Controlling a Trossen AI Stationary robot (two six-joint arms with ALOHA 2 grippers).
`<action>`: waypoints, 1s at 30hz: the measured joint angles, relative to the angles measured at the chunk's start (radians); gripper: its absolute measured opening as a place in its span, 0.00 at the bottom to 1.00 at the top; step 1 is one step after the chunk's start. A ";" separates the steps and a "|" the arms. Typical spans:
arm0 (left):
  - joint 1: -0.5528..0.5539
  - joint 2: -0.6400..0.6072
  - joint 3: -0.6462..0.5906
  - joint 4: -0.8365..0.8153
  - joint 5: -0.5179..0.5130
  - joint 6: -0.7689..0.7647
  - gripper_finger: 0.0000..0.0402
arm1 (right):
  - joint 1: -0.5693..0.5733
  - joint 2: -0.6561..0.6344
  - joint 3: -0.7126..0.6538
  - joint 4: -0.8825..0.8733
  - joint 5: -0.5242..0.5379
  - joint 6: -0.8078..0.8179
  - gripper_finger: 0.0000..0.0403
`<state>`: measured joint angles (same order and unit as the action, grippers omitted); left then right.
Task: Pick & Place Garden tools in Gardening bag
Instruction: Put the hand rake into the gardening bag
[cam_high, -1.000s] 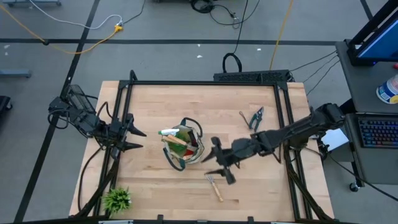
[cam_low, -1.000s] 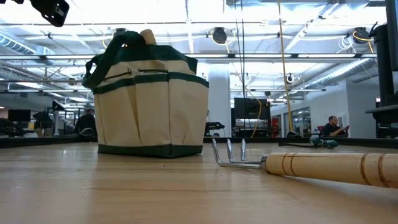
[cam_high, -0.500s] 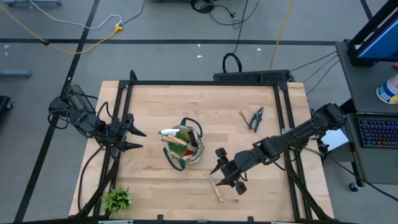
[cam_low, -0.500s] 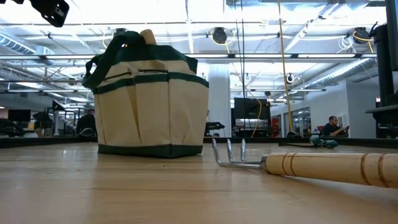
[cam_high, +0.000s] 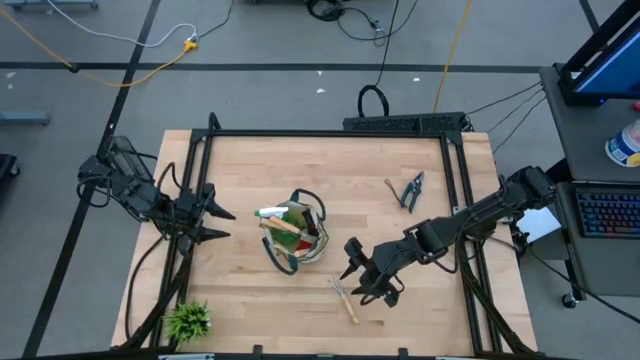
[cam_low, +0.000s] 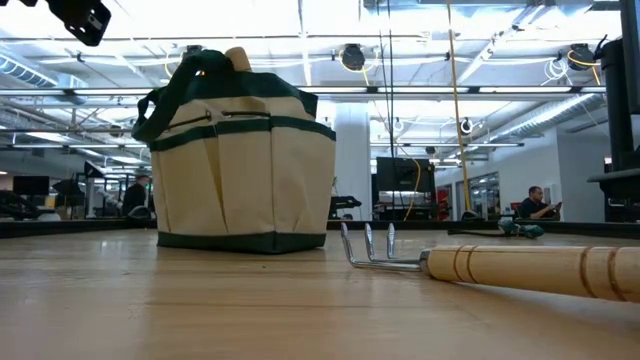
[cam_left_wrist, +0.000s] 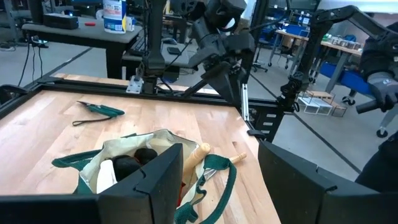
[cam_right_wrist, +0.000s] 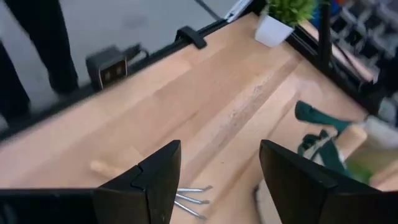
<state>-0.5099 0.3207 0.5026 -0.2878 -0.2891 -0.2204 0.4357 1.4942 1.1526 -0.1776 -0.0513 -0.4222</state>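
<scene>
1. High view — the gardening bag (cam_high: 296, 234) is seen near the table's middle with tools inside; the right gripper (cam_high: 366, 280) is held spread just beside the wooden-handled rake (cam_high: 345, 298); the pruning shears (cam_high: 411, 190) lie well apart.
2. Low view — the rake's prongs (cam_low: 368, 247) are seen beside the bag (cam_low: 240, 160).
3. Left wrist view — the left gripper (cam_left_wrist: 217, 180) is kept spread, empty, facing the bag (cam_left_wrist: 149, 163).
4. Right wrist view — the fingers (cam_right_wrist: 155, 174) are seen apart above the rake (cam_right_wrist: 186, 199).

The gardening bag (cam_high: 295, 235) stands mid-table with tools inside it; a rake (cam_high: 345, 299) lies on the table (cam_high: 340, 175) near its front edge, right of the bag; the right gripper (cam_high: 366, 279) hovers just beside the rake. Pruning shears (cam_high: 412, 190) lie toward the right rear; a plant (cam_high: 188, 320) sits at the front left corner; the left gripper (cam_high: 215, 224) waits at the left edge.
</scene>
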 joint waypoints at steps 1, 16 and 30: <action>0.000 0.000 0.000 0.000 0.000 -0.003 0.54 | -0.001 0.005 0.000 -0.001 0.000 -0.044 0.53; 0.000 0.000 0.000 0.001 0.000 -0.074 0.54 | -0.001 0.114 0.000 0.029 -0.007 -0.390 0.53; 0.000 0.000 0.000 0.001 0.000 -0.072 0.54 | 0.041 0.236 0.000 0.024 -0.209 -0.505 0.53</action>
<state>-0.5098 0.3209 0.5026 -0.2870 -0.2893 -0.2927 0.4770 1.7305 1.1526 -0.1539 -0.2601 -0.9276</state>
